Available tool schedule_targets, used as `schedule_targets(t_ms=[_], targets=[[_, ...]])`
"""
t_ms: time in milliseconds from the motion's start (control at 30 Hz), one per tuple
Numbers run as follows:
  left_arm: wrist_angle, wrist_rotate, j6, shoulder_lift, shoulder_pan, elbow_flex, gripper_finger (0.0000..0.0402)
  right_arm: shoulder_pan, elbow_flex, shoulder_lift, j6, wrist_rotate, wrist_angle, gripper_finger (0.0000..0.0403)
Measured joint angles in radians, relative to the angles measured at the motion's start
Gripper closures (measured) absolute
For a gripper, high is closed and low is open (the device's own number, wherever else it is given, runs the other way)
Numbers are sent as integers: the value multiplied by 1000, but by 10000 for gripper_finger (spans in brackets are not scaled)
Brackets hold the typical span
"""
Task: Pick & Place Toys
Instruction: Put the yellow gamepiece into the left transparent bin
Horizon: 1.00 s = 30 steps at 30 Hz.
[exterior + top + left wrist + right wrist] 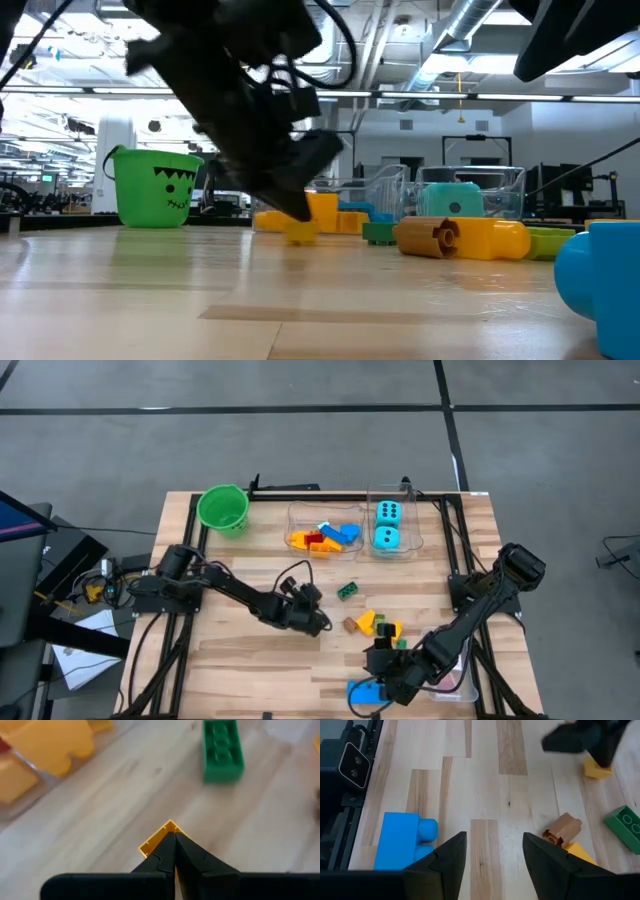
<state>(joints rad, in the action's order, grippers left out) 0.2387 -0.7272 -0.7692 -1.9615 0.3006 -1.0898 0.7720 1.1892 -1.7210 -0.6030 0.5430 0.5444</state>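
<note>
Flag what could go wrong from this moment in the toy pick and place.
The left hand pinches only a thin edge of the small yellow block, so it could slip or twist out on the way to the clear tub. The right hand is part open well above the table beside the blue block; coming down off-centre might push that block toward the nearby table edge.

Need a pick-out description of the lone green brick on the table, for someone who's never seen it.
Start at the two clear tubs along the table's far edge. Just nearer than them, on bare wood, lies the green brick, right of the left tool. It lies alone, studded, dark green; the other loose blocks cluster nearer the front.
</note>
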Motion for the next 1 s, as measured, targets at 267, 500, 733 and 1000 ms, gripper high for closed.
schedule_targets(t_ms=[267,500,733,1000], targets=[[0,34,-5,140,46,150,401,0,0,0,0,0,-3,217],[-50,-80,48,362,94,308,401,0,0,0,0,0,-2,217],[-303,19,217,578,127,472,385,0,0,0,0,0,-5,217],[-706,250,359,602,97,649,244,-1,0,0,0,0,-6,217]])
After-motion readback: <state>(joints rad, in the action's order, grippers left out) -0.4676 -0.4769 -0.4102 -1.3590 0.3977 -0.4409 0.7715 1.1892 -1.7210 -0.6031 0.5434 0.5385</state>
